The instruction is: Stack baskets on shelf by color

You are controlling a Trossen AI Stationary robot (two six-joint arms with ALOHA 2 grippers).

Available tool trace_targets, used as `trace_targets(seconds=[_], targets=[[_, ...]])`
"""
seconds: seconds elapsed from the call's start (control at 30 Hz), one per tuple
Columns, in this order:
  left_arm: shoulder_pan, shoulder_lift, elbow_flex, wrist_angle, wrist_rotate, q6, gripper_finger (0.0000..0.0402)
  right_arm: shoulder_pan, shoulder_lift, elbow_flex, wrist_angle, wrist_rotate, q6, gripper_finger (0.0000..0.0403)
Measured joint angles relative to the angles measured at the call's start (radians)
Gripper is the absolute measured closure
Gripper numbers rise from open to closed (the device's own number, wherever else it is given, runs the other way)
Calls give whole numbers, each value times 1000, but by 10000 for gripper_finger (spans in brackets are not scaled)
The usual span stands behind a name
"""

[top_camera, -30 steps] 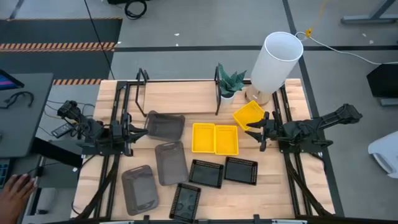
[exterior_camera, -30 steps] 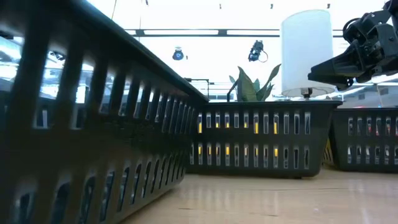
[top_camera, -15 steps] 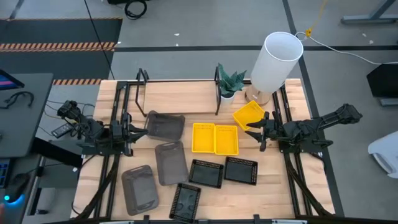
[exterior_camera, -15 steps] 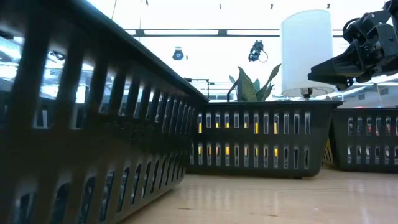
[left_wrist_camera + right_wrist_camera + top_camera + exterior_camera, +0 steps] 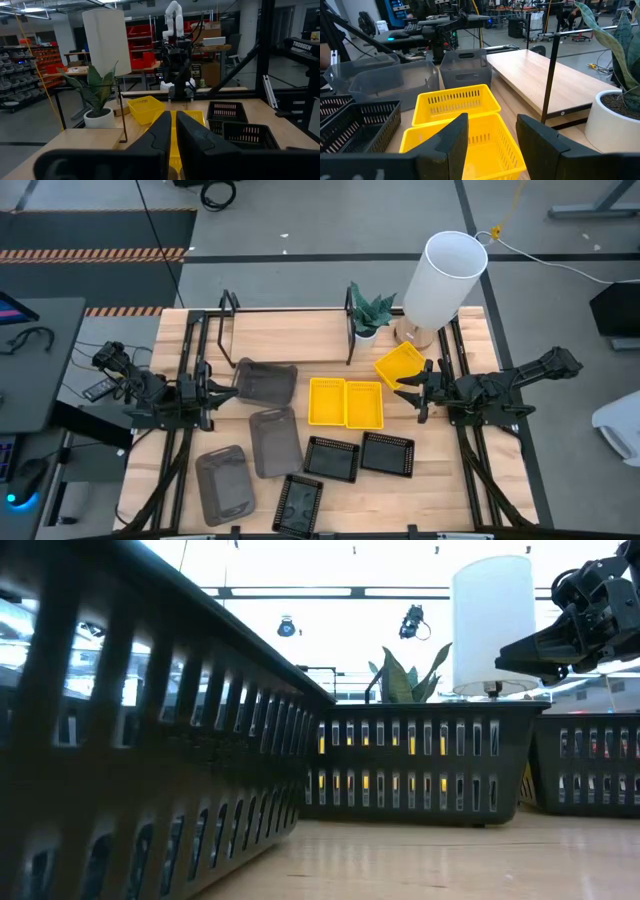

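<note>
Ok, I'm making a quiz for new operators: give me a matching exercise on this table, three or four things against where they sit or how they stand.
Things:
1. shelf
2. tilted yellow basket
3. potted plant
4. left end effector

Descriptions:
A. propped near the lamp base, just ahead of the open right end effector
B. fingers nearly together, pointing at a grey basket
C. bare wood, no basket on it
D. standing at the shelf's right end

Pairs: 1-C, 2-A, 3-D, 4-B

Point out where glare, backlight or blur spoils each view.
Low view: bright backlit ceiling; nearest black basket looms dark and blurred, blocking much of the table. Left wrist view: own fingers out of focus. High view: even light, no strong glare. Right wrist view: plant pot cropped.
</note>
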Motion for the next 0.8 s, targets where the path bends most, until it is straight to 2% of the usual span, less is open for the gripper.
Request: trace_targets(seconds=[0.8], targets=[[0,0,0,0,0,0,374,0,0,0,0,0,0,231]])
